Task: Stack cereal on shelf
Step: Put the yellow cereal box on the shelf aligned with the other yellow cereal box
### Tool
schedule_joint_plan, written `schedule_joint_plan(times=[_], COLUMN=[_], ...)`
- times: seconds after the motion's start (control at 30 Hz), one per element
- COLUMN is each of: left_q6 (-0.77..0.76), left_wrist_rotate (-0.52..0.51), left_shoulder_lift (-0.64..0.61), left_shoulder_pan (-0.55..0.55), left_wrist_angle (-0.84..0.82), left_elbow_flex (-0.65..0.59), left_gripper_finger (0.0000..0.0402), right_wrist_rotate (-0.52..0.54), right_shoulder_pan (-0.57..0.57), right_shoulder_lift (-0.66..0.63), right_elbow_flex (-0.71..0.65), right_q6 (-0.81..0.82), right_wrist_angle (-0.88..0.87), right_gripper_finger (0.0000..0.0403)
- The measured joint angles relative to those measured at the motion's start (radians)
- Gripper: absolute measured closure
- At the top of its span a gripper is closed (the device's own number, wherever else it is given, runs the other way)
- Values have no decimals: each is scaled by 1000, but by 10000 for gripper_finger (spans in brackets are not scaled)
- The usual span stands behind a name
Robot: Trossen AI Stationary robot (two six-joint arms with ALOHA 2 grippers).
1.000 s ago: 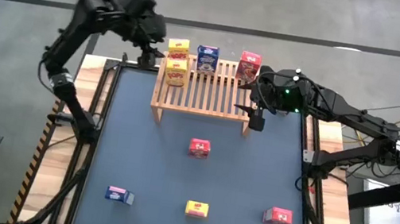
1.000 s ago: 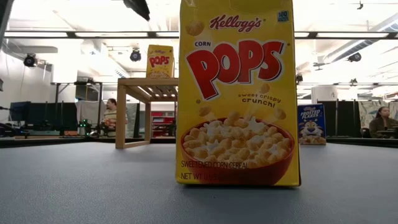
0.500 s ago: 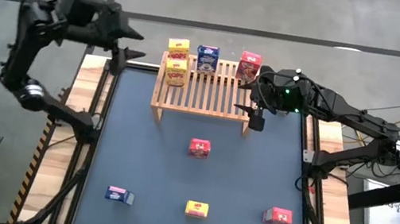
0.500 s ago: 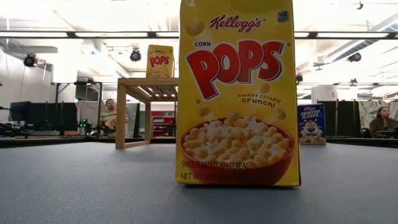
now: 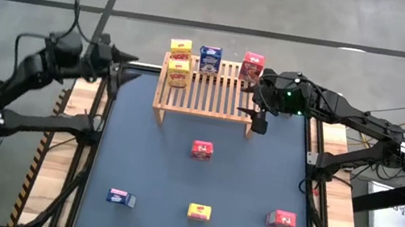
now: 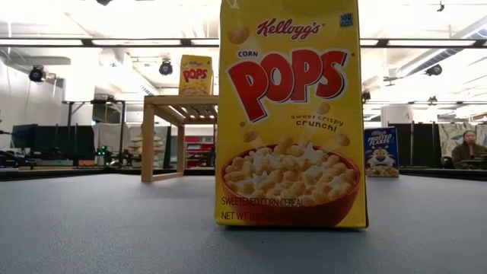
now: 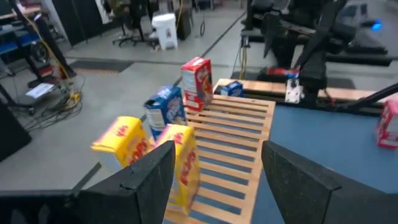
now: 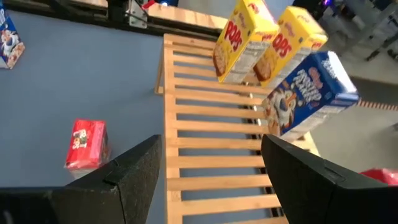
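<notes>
The shelf [image 5: 208,87] stands at the far middle of the blue table [image 5: 145,170], slats running front to back. Four cereal boxes stand upright on it: two yellow boxes [image 5: 180,63] at the far left corner, one just in front of the other, a blue box [image 5: 210,58] at the far edge near the middle, and a red box [image 5: 252,67] at the far right corner. Four more boxes sit on the table in front of the shelf: a red box in the middle of the table [image 5: 202,150], and along the near edge a blue box at the left [image 5: 118,196], a yellow box in the centre [image 5: 200,211] and a red box at the right [image 5: 282,219]. The left gripper [image 5: 130,67] hangs off the table's far left corner, well apart from the shelf; in the left wrist view its fingers [image 7: 149,180] stand apart with nothing between them. The right gripper [image 5: 259,119] hovers just beside the shelf's right end; in the right wrist view its fingers [image 8: 134,171] are likewise spread and hold nothing. In the low view the near yellow box fills the foreground, with the shelf and one yellow box on top behind it.
</notes>
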Motion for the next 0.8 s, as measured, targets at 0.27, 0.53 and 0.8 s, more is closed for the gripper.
schedule_joint_plan(times=[0.27,0.53,0.8], left_q6=[-55,-110,-164], left_wrist_rotate=[1,26,60], left_shoulder_lift=[-223,-287,-303], left_shoulder_pan=[-29,-30,-35], left_wrist_angle=[330,545,643], left_elbow_flex=[-367,-616,-734], left_gripper_finger=[178,178,178], right_wrist_rotate=[2,61,184], right_shoulder_pan=[31,127,280], right_shoulder_lift=[-1,-13,-66], right_elbow_flex=[-14,-87,-242], right_q6=[-27,16,105], right_wrist_angle=[-45,-4,124], right_gripper_finger=[138,138,138])
